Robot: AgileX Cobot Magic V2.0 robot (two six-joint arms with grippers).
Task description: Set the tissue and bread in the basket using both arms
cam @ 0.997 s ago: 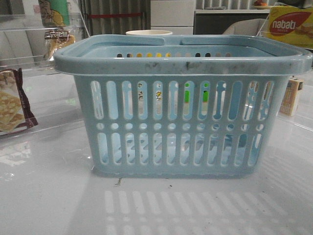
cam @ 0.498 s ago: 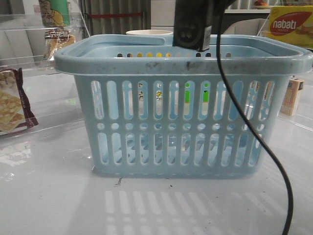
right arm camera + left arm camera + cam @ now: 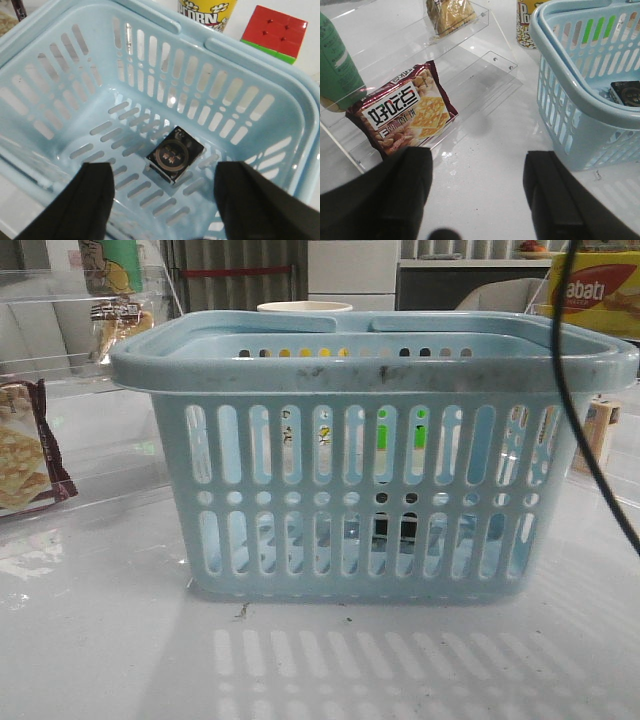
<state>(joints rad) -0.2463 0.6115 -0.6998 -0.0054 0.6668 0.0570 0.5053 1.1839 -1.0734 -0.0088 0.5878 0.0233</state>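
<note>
One tissue (image 3: 175,155) lies in the one basket (image 3: 60,30); both end effectors, left (image 3: 477,195) and right (image 3: 164,200), gape empty.

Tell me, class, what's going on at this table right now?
A two-armed robot is packing a basket. The tissue already lies on the basket floor, under the open, empty right end effector. The bread still sits on a clear shelf outside. The left end effector is open over the table near a cracker packet, holding nothing.
</note>
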